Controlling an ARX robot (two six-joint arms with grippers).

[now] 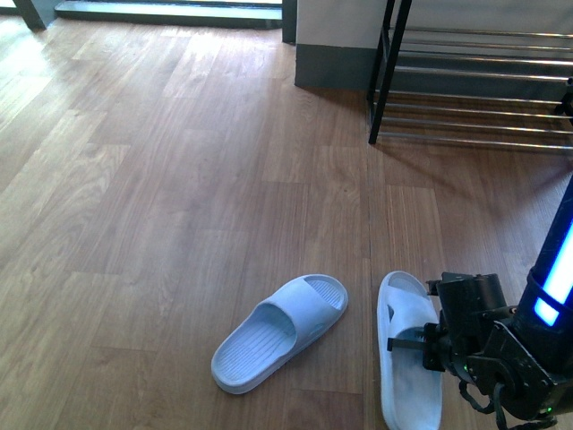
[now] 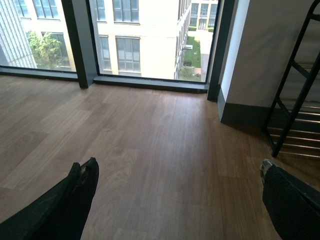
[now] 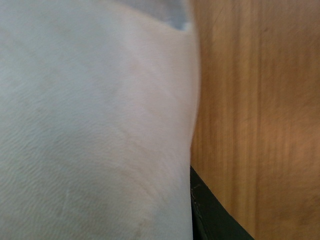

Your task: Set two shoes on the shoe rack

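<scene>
Brown wood floor [image 1: 179, 179] fills the room, and a big window [image 2: 145, 35] lets in light from outside; far back on the right we see the shoe rack [image 1: 387, 81], with its black frame and thin shiny bars [image 1: 483, 96], standing by the grey wall; two pale blue slippers lie on the floor close to us, well apart from the rack; the left slipper [image 1: 277, 331] lies slanted, and the right slipper [image 1: 401, 300] lies just beside it, pointing straight away from us; our right hand [image 1: 407, 343] is low down at the right slipper, touching its strap; its wrist camera sits so close that the pale slipper [image 3: 90, 125] fills most of that view, with a dark finger [image 3: 215, 215] at its edge; we cannot tell if this hand is pinching the slipper or not; our left hand [image 2: 178, 167] is up over bare floor, its two black fingers [image 2: 82, 185] spread wide, holding nothing.
</scene>
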